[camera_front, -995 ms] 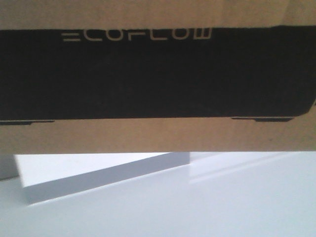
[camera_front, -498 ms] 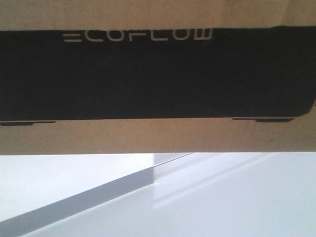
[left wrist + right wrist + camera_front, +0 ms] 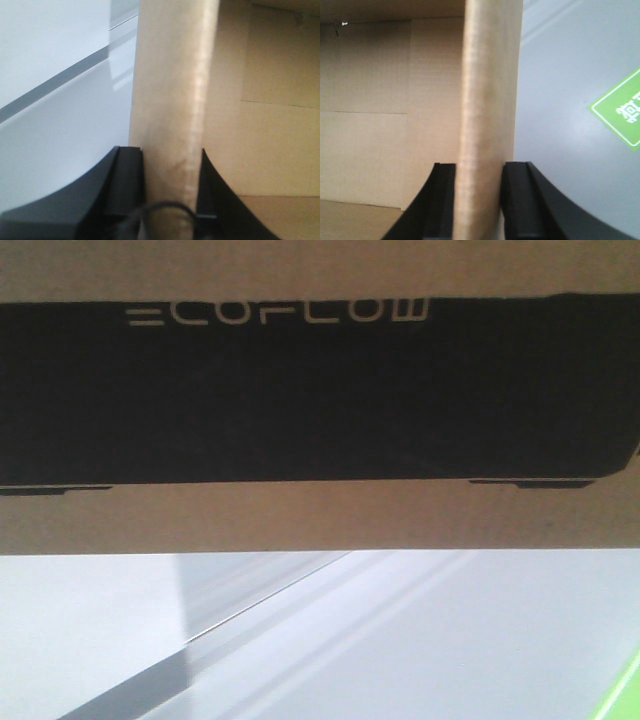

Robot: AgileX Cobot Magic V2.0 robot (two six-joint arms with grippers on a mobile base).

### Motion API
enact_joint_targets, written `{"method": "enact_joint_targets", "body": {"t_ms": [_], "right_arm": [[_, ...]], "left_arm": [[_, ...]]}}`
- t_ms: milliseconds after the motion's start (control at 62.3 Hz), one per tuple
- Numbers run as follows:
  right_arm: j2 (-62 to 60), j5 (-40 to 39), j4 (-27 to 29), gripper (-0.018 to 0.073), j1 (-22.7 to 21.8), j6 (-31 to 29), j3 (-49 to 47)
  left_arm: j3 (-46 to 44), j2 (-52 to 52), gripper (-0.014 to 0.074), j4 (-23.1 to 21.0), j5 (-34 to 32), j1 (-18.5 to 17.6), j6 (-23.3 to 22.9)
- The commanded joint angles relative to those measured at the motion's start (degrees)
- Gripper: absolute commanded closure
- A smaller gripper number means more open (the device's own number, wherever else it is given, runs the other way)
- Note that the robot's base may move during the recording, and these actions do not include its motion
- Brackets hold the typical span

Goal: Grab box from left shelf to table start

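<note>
Front-facing view blocked by box (image 3: pixel 320 390), both jaws clamped on its walls, green label (image 3: pixel 620 107) nearby

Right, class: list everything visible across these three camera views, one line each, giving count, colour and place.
box: one, brown cardboard with black ECOFLOW panel, filling the upper front view.
table: one, white, below and beside the box.
label: one, green with white characters, on the surface right of the box.
left hand: one, black, fingers either side of the box's left wall.
right hand: one, black, fingers either side of the box's right wall.
</note>
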Motion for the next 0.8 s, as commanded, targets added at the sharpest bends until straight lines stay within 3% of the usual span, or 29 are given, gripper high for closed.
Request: {"method": "enact_joint_targets", "body": {"t_ms": [0,787], "right_arm": [[-0.28,-6.01,-2.67,0.0505,-0.28,-0.48,-1.63],[-0.28,-6.01,-2.32,0.0505,-0.28,-0.48,-1.63]], "left_arm": [[-2.24,-0.71,0.0616,-1.33,-6.08,0.06,-1.39],[-2.24,0.20,0.0616,-1.45,-6.08,0.06,-1.39]]}}
